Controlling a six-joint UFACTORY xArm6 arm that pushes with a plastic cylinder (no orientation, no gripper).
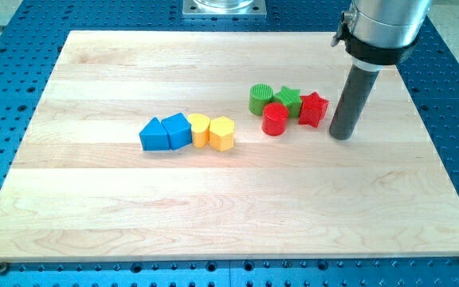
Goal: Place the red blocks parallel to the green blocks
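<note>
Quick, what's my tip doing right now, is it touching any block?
My tip: no gripper, holding nothing. It rests on the board just to the view's right of the red star, a small gap between them, touching no block.

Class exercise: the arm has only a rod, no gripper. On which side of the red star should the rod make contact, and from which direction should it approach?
My tip stands just to the view's right of the red star, so its right-hand face is probably best. The green star and red cylinder crowd its left, so that side offers no room.
</note>
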